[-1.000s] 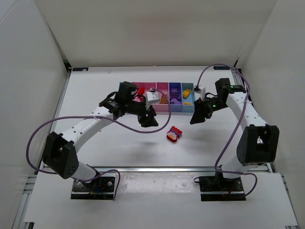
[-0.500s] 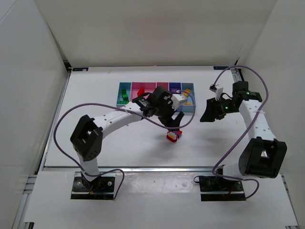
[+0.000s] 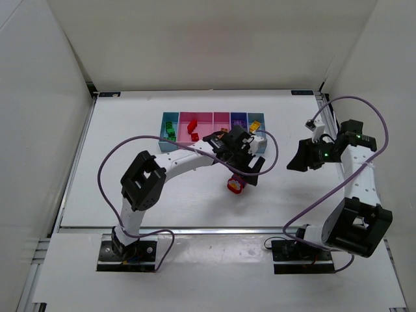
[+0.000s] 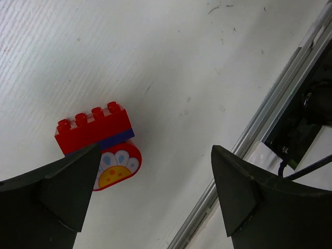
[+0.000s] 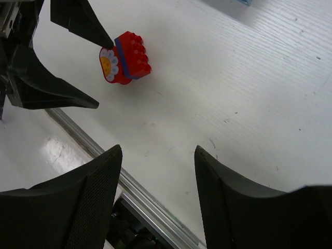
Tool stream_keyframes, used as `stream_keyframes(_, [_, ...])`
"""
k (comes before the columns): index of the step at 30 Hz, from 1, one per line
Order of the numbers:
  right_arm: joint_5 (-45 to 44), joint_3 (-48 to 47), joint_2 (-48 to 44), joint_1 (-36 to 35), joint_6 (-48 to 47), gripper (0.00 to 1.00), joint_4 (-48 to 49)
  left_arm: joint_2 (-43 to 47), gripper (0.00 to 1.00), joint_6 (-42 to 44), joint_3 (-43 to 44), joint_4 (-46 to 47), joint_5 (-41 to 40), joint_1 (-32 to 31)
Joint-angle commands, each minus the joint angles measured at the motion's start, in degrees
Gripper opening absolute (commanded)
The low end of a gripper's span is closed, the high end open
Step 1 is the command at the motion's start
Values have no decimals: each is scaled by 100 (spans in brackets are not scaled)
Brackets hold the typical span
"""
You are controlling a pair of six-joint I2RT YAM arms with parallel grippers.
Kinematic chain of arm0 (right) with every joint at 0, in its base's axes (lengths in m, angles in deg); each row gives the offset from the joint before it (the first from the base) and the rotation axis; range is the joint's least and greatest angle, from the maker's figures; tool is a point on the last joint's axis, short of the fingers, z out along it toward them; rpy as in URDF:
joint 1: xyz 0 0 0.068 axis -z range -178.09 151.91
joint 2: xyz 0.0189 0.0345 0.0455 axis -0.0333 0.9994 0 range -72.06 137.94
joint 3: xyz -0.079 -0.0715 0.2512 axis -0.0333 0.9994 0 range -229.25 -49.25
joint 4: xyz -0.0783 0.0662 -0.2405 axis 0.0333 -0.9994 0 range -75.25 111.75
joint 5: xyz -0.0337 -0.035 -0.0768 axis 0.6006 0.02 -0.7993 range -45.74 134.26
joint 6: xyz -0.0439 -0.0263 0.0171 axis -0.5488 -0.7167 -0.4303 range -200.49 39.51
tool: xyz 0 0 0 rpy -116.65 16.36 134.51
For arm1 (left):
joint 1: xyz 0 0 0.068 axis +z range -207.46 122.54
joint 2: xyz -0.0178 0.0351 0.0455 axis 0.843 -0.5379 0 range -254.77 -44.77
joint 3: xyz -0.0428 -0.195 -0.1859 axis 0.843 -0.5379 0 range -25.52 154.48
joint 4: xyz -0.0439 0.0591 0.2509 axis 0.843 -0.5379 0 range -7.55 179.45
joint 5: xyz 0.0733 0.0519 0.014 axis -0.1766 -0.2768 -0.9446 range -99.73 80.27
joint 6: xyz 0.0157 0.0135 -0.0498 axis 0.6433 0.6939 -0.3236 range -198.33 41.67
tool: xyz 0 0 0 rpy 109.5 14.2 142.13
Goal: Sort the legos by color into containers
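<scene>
Red over a thin blue layer, with a rounded red piece bearing a white-and-yellow flower print, the lego stack (image 3: pixel 235 184) lies on the white table (image 3: pixel 130 175), at about 5 o'clock from the row of containers (image 3: pixel 205 120) and well apart from it. The left gripper (image 3: pixel 248 173) hangs right over this stack with its jaws spread wide and nothing clamped. In the left wrist view the stack (image 4: pixel 101 140) sits at 9 o'clock of the gap, beside one dark fingertip (image 4: pixel 78 171), and whether that finger touches the brick cannot be told. The right gripper (image 3: pixel 296 162) is off at roughly 2 o'clock from the stack, well clear of it and above bare table. In its own wrist view the jaws stand partly apart with nothing between them (image 5: pixel 158 150), and the stack (image 5: pixel 124 57) shows far off at 11 o'clock. In the containers, green legos (image 3: pixel 170 132) lie in the light blue bin at the 9 o'clock end, red legos (image 3: pixel 194 132) in the wide pink bin next to it, and a yellow lego (image 3: pixel 256 123) in the bin at the 3 o'clock end. The left arm hides part of the middle bins.
</scene>
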Motion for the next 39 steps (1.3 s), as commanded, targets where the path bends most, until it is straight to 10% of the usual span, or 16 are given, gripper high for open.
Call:
stream_keyframes(1, [290,22,-115,306,-301,62,-248,10,97,-382,327,-53,435,131])
stream_keyframes(6, [457,-22,-54,596,-511,62,-467,2,72,-497,257,34,15,131])
stream_keyframes(9, [545,-22,-45,693,-555,62,-547,-121,99,-260,415,-140,-407,114])
stream_keyframes(39, [615,-31,219,939,-679,62,-503,-877,99,-505,1022,-598,-1489,-176])
